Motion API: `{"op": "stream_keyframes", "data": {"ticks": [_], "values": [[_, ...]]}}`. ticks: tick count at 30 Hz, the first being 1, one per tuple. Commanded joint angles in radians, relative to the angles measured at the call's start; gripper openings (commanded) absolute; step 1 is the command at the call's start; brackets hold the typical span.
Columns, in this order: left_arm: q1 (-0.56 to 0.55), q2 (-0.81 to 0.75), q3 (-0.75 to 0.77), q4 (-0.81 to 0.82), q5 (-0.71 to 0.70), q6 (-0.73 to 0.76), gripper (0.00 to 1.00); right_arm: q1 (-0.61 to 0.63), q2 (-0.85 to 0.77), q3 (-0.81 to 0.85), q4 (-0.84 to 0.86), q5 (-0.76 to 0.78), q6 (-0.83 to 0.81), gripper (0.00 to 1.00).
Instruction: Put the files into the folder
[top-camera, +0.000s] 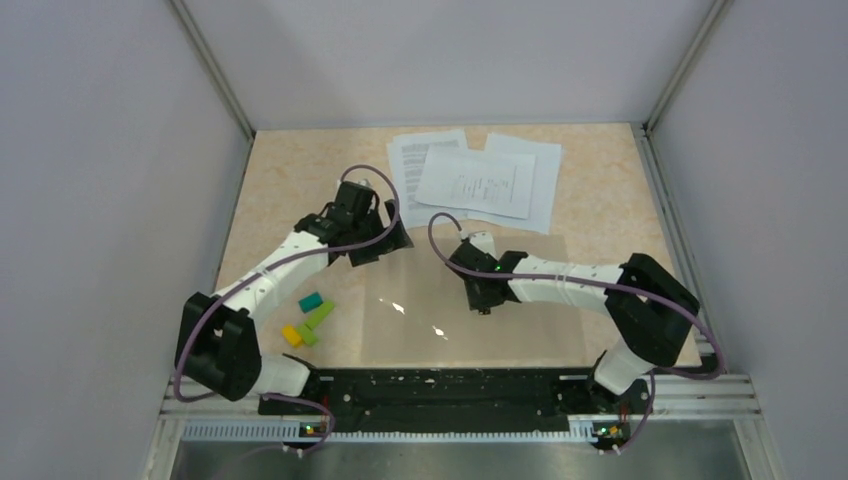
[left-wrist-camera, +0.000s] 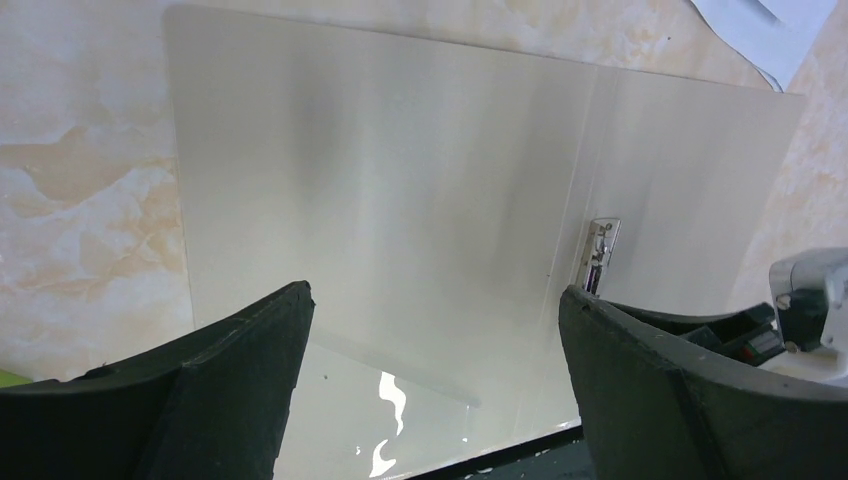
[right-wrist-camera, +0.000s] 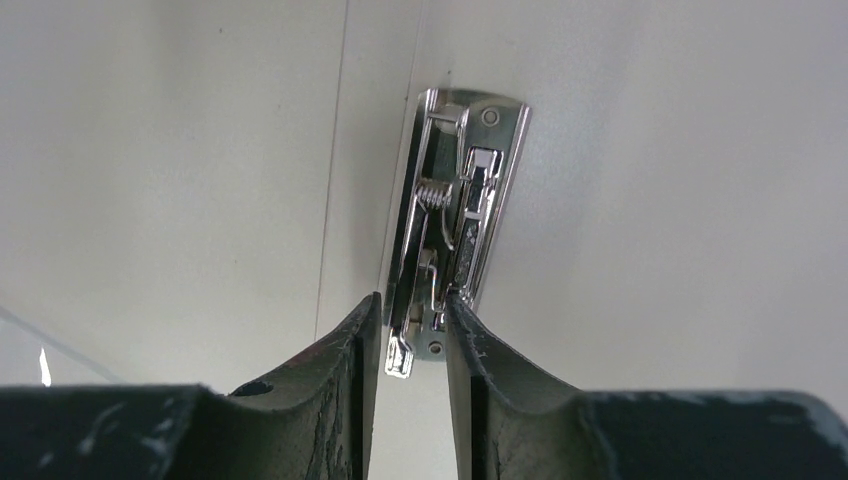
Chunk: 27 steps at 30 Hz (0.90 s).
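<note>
The folder (top-camera: 410, 330) lies open and flat on the table in front of the arm bases, its inside pale and glossy (left-wrist-camera: 400, 180). A small metal clip (right-wrist-camera: 455, 210) sits at its spine (left-wrist-camera: 600, 255). My right gripper (right-wrist-camera: 413, 297) points down at the spine, its two fingers part open just above the clip's near end (top-camera: 483, 300). My left gripper (left-wrist-camera: 435, 290) hangs wide open above the folder's left half with nothing in it (top-camera: 380, 240). The files (top-camera: 475, 180), white printed sheets, lie overlapped at the back of the table, beyond the folder.
Several small coloured blocks (top-camera: 310, 318) lie left of the folder beside the left arm. Grey walls enclose the table on the left, back and right. A black rail (top-camera: 450, 390) runs along the near edge.
</note>
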Motion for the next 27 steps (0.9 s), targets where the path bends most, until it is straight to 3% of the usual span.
{"op": "stream_keyframes", "data": {"ticks": [1, 10, 19, 27], "values": [[0.004, 0.045, 0.055, 0.003, 0.007, -0.012, 0.97, 0.025, -0.089, -0.048, 0.007, -0.025, -0.033, 0.29], [0.005, 0.114, 0.114, -0.001, 0.027, -0.009, 0.97, 0.028, -0.091, -0.021, 0.022, -0.082, 0.039, 0.29], [0.004, 0.141, 0.086, 0.050, 0.107, -0.029, 0.96, 0.028, -0.141, -0.017, 0.000, -0.032, 0.080, 0.29], [0.004, 0.132, -0.005, 0.127, 0.152, -0.094, 0.93, 0.028, -0.103, -0.018, -0.044, -0.043, 0.092, 0.18]]}}
